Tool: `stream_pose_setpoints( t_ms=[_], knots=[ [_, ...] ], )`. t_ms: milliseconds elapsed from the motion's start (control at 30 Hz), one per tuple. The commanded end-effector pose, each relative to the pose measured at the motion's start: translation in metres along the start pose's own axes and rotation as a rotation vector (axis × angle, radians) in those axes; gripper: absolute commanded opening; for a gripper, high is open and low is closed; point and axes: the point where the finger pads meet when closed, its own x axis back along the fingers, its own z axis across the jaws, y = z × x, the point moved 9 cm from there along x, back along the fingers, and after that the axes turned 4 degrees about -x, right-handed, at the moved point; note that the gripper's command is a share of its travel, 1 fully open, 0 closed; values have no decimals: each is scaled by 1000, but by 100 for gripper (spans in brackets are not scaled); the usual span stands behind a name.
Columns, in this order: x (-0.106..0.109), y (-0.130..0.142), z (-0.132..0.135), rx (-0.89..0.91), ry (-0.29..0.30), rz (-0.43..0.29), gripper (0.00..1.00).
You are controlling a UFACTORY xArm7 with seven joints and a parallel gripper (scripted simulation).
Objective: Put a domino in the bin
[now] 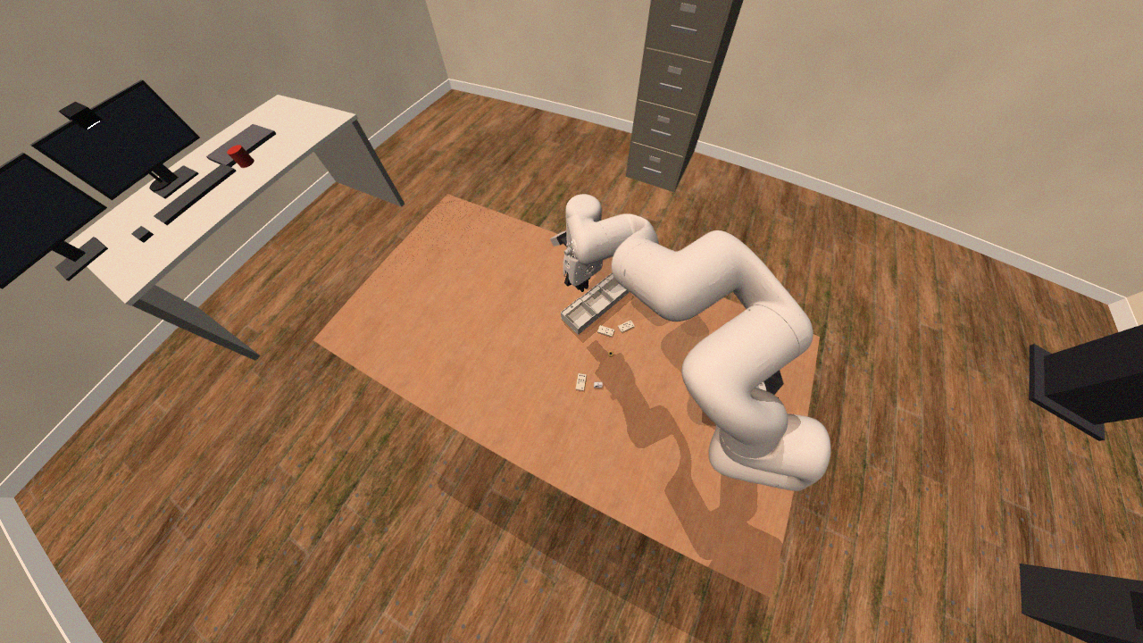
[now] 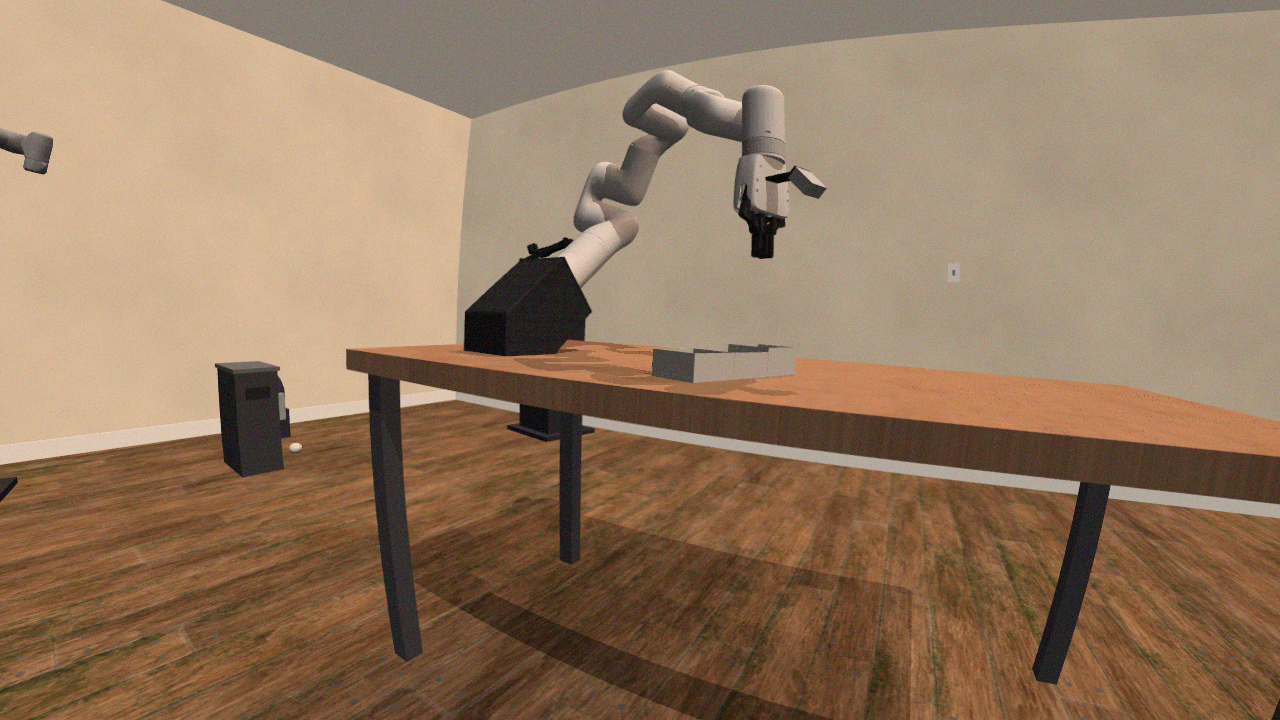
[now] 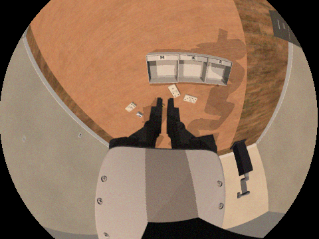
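Fingers (image 1: 577, 286) (image 2: 762, 257) stand nearly together, only a narrow gap between the tips and nothing gripped, raised well above the desk (image 1: 447, 263) (image 2: 984, 394) (image 3: 83, 66). As far as the pictures show, the job's main part remains undone: the light-grey, open-topped box marked K (image 1: 602, 312) (image 2: 750, 364) (image 3: 193, 58) shows no domino inside. One white rectangular domino with dark pips (image 1: 605, 329) (image 3: 173, 90) lies flat just beside the box row, another pale spotted domino (image 1: 625, 326) (image 3: 190, 98) near it, and a third white dotted domino (image 1: 580, 382) (image 3: 131, 107) farther from the row. Picking one, dropping it into K, letting go and withdrawing all appear left, with the other two dominoes staying out.
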Motion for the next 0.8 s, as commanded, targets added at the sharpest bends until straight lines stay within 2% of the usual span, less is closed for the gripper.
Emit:
stream_pose_setpoints(
  t_ms=[0, 233, 267, 400, 467, 500, 767],
  knots=[
    [7, 0, 0, 0, -1, -1, 7],
    [7, 0, 0, 0, -1, -1, 7],
    [0, 4, 2, 50, -1, -1, 41],
    [-27, 22, 10, 186, -1, -1, 41],
    [-27, 22, 10, 186, -1, -1, 41],
    [-34, 26, 13, 256, 0, -3, 41],
    [-88, 59, 30, 442, 0, -13, 41]
  ],
)
